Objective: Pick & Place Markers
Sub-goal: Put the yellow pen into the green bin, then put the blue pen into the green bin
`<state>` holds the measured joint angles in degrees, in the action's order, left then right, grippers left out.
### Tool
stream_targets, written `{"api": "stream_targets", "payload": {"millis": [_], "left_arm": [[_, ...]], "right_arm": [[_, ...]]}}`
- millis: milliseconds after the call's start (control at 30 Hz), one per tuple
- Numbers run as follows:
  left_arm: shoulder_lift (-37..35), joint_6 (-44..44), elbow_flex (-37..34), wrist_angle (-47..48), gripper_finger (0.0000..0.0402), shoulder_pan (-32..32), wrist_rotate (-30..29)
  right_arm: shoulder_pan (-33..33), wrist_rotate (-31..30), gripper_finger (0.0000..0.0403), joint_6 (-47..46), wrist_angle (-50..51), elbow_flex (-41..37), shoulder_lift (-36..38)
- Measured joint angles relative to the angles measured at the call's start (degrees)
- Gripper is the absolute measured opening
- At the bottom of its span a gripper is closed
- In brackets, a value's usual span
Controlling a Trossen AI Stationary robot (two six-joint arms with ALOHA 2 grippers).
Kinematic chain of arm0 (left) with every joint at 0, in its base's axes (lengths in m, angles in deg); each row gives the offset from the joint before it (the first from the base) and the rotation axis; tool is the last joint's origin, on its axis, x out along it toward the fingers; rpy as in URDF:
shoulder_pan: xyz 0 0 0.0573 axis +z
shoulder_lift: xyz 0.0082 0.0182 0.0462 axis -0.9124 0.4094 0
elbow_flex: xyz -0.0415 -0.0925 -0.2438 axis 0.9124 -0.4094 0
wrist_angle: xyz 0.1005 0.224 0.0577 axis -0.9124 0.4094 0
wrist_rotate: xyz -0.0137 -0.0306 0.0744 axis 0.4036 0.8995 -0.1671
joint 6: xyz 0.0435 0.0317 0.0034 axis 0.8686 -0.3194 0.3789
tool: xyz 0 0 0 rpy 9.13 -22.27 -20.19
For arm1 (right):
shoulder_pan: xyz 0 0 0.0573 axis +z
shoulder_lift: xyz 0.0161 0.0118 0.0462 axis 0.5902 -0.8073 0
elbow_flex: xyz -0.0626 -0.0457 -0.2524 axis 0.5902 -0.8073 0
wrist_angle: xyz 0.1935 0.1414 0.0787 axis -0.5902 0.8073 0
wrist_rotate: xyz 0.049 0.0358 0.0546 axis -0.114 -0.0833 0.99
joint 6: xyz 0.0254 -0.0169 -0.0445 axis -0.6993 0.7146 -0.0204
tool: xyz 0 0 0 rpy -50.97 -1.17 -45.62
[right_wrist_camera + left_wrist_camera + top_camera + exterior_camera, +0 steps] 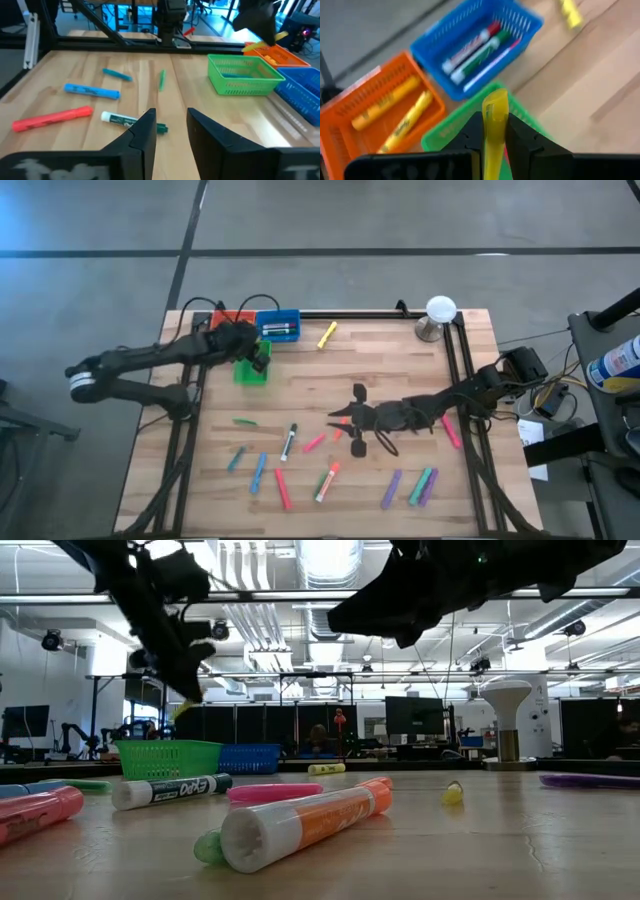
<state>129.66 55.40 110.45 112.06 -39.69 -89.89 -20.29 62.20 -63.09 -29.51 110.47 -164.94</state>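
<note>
Gripping slim yellow marker (pixel 495 125): left pincer (pixel 494 137) | right pincer (pixel 170 125): open | mesh green bin (pixel 243 74)

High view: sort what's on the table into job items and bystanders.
Job:
- loose markers on the table
- yellow marker in the left pincer
- orange bin, blue bin, green bin
- right pincer, open, empty

Bystanders:
- white lamp
- cables
</note>
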Motion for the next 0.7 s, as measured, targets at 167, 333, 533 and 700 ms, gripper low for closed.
{"api": "stream_targets", "payload": {"millis": [167, 333, 533, 700], "left_arm": [[1.66, -0.45, -3.99, -0.23, 0.0045, 1.45, 2.39], [3.13, -2.63, -6.8, -0.59, 0.0077, 1.48, 2.45], [4.84, -2.75, -6.64, 1.16, 0.0137, 1.5, 5.06], [2.97, -4.19, -2.1, 9.67, 0.0134, 0.27, 5.24]], "right_arm": [[0.0, 0.0, 0.0098, 0.23, 0.02, -0.04, 0.0], [-0.01, -0.01, 0.0102, 0.64, -0.04, -0.09, 0.0], [0.0, -0.02, 0.0095, 0.66, -0.09, -0.09, 0.0], [0.0, -0.02, 0.0094, 0.66, -0.06, -0.09, 0.0]]}}
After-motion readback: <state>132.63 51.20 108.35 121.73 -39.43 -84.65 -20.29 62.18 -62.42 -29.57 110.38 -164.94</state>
